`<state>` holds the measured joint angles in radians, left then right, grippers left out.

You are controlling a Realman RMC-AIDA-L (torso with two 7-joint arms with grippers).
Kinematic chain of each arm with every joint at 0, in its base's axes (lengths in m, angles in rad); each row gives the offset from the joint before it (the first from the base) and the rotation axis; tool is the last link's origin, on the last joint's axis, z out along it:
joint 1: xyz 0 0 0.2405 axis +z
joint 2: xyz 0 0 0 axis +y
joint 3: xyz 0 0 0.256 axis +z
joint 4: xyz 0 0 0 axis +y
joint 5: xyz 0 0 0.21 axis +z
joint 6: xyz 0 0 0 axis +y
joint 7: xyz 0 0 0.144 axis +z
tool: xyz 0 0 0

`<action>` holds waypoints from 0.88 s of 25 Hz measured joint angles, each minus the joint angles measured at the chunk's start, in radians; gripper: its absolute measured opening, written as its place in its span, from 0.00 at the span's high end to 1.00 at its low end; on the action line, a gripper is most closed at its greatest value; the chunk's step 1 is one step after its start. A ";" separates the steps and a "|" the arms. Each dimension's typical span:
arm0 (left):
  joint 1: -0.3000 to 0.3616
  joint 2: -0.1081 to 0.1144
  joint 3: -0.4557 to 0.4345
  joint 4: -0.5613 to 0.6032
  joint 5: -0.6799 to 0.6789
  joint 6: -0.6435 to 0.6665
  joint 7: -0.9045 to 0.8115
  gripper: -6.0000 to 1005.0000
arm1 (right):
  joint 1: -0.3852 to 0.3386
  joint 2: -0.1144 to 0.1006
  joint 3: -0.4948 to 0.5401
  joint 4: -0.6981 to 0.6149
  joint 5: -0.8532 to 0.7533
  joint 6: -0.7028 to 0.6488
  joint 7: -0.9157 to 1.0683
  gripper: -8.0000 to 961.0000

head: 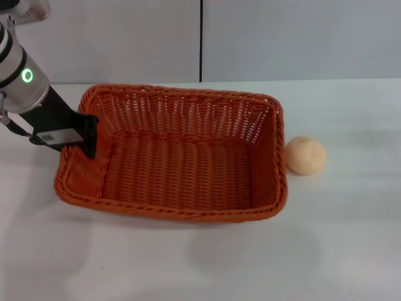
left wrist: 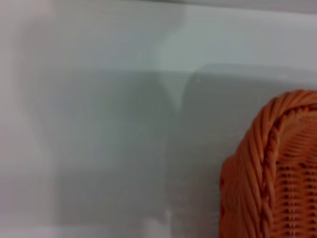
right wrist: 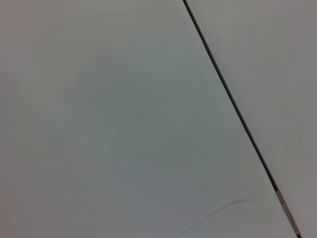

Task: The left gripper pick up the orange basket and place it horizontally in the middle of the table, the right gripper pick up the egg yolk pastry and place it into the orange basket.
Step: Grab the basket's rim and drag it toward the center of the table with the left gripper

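The left gripper (head: 88, 135) has its fingers closed over the left rim of the orange basket (head: 182, 157), which rests on the white bench (head: 338, 238). The egg yolk pastry (head: 306, 155) sits just beside the basket's right wall.

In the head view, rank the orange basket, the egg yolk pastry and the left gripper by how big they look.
1. The orange basket, by far the largest.
2. The left gripper at the basket's left rim; it is raised nearer the camera, so this rank is unsure.
3. The egg yolk pastry, smallest.
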<state>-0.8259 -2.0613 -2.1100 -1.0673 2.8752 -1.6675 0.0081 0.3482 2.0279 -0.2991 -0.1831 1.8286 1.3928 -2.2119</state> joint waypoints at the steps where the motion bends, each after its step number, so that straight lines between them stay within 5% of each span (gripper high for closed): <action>1: -0.004 0.001 0.000 0.011 -0.001 -0.006 0.009 0.86 | 0.000 0.000 0.000 -0.001 0.000 -0.001 0.000 0.32; 12: 0.000 0.002 -0.002 0.015 -0.004 -0.009 0.022 0.78 | 0.003 0.004 0.000 -0.006 0.000 -0.001 -0.001 0.32; 22: 0.002 0.008 -0.016 -0.034 -0.005 -0.034 0.055 0.27 | 0.008 0.006 0.000 -0.009 -0.002 -0.002 -0.001 0.32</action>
<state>-0.8235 -2.0537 -2.1262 -1.1017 2.8700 -1.7015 0.0631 0.3561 2.0340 -0.2991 -0.1925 1.8269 1.3913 -2.2128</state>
